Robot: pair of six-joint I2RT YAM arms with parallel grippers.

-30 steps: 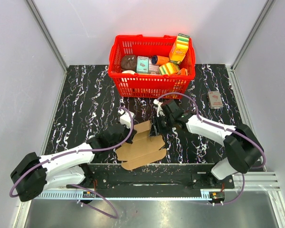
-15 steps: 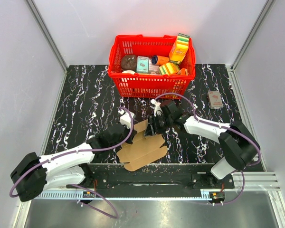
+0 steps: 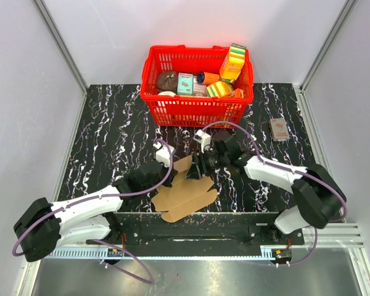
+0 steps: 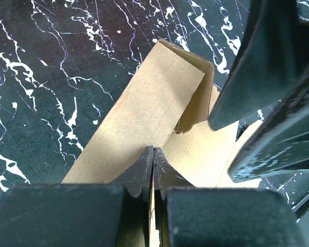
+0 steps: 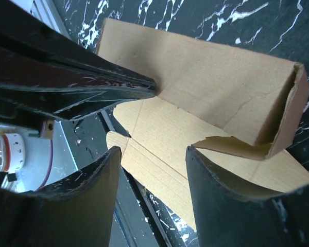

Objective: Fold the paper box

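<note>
At clamped left gripper [image 4: 153,156], plain brown paper box [image 4: 136,108]; basket [image 3: 191,112] labels [image 3: 232,63] illegible.

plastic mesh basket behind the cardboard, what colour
Bright red plastic basket, best in top external view.

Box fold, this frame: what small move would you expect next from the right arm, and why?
Probably nudge the open right gripper toward the end tab and press it inward. The left gripper is shut on the raised side wall of the paper box, holding it up, while the tab is touched by neither gripper.
</note>
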